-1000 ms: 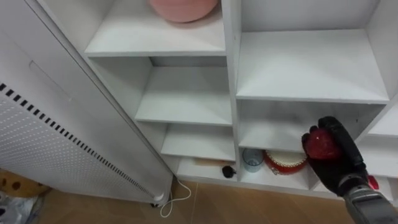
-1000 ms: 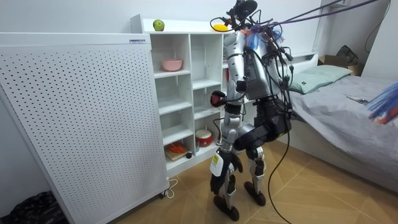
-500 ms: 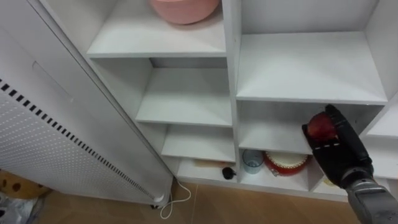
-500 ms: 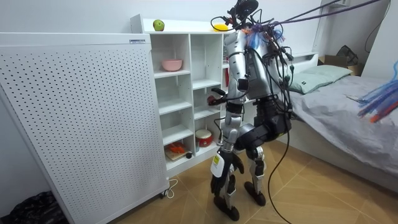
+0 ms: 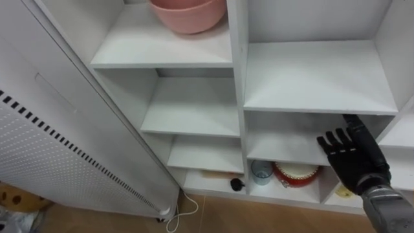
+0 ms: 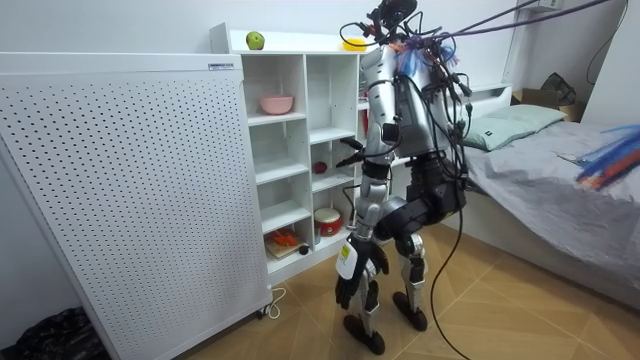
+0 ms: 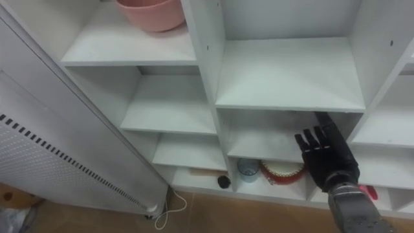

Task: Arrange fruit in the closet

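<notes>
Right hand (image 5: 352, 160) hangs splayed wide open, holding nothing, at the closet's (image 5: 236, 77) mid-right cubby, with the red apple (image 6: 320, 167) on that shelf at its nine o'clock, likely firm, smooth, light and roll-prone, so cup its middle.

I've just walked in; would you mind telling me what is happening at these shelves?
The robot stands at the white closet, its right hand open at a middle compartment. A red fruit sits on that shelf, free of the hand. Its left hand hangs by its side.
</notes>
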Available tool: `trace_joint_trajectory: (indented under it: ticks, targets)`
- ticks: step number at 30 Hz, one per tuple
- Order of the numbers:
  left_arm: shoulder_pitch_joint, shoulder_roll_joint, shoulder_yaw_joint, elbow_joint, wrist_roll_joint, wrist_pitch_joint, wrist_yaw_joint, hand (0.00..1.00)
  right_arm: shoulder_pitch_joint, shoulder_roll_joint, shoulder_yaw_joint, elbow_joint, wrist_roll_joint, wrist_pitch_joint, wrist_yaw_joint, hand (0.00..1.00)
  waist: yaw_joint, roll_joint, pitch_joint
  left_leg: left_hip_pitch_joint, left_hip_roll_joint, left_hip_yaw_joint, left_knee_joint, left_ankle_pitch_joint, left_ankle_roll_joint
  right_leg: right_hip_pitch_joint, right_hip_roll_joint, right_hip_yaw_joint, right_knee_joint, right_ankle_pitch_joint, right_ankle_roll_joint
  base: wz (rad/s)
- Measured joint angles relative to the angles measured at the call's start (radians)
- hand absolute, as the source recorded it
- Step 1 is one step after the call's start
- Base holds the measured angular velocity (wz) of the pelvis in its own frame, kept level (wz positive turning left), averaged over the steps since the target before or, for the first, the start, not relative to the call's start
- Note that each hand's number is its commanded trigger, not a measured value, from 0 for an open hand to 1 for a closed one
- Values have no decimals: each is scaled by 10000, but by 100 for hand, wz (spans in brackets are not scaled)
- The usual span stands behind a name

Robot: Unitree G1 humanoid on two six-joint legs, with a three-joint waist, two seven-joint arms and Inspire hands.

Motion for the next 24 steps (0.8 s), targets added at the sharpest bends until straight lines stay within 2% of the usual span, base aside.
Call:
trace_joint_trajectory:
  ticks: [3, 9, 12, 15, 18, 20, 21, 23, 24]
  targets:
    - [4, 0, 3, 4, 6, 1, -168, 0, 102, 17, 0, 7, -11, 5, 0, 0, 4, 47, 8, 269, 6, 12, -131, 0, 0, 285, -1, -56, -144, -2, 5, 0]
    - [7, -2, 97, 48, 115, 22, -315, 0, 853, 52, 1, 169, -89, 48, 86, 0, -8, 138, 21, 960, 21, -3, -493, 2, -5, 1054, 25, -255, -605, -4, 26, 2]
    - [-22, -12, 422, 216, 308, 1, -418, 0, 1289, 52, 40, 912, -603, 136, 467, 0, -46, 182, 42, 1534, 10, -72, -841, 15, -27, 1703, 81, -391, -1054, 34, 74, 6]
    - [-40, -19, 660, 488, 566, -42, -454, 0, 2010, 88, 52, 1884, -1826, 237, 683, 0, -82, 207, 47, 2324, -4, -140, -1375, 37, -55, 2589, 200, -485, -1683, 96, 177, 7]
    - [-61, 14, 1273, 825, 1060, -226, -453, 0, 2758, 70, 312, 2357, -3631, 311, 704, 0, -370, 156, 60, 2968, -13, -172, -1914, 70, -76, 3335, 226, -718, -2258, 151, 230, 9]
    - [-109, 42, 1701, 918, 1470, -244, -452, 0, 3082, 77, 908, 2940, -6219, 293, 861, 0, -602, 50, 76, 3561, -22, -180, -2335, 109, -114, 3948, 320, -764, -2760, 203, 293, 0]
    - [-130, 45, 1833, 931, 1638, -282, -450, 0, 3195, 80, 1078, 3018, -6906, 304, 860, 0, -606, 6, 78, 3694, -23, -181, -2432, 121, -127, 4090, 324, -810, -2875, 218, 291, 4]
    - [-302, 115, 2189, 1056, 2040, -533, -422, 0, 3785, 233, 1564, 3013, -9552, 302, 798, 0, -763, -250, 70, 4193, -25, -180, -2744, 145, -165, 4660, 369, -969, -3188, 222, 293, 8]
    - [-308, 170, 2180, 1060, 2060, -591, -421, 0, 3887, 332, 1775, 3008, -10166, 307, 738, 0, -775, -340, 61, 4333, -9, -166, -2816, 146, -168, 4819, 399, -977, -3311, 223, 293, 0]
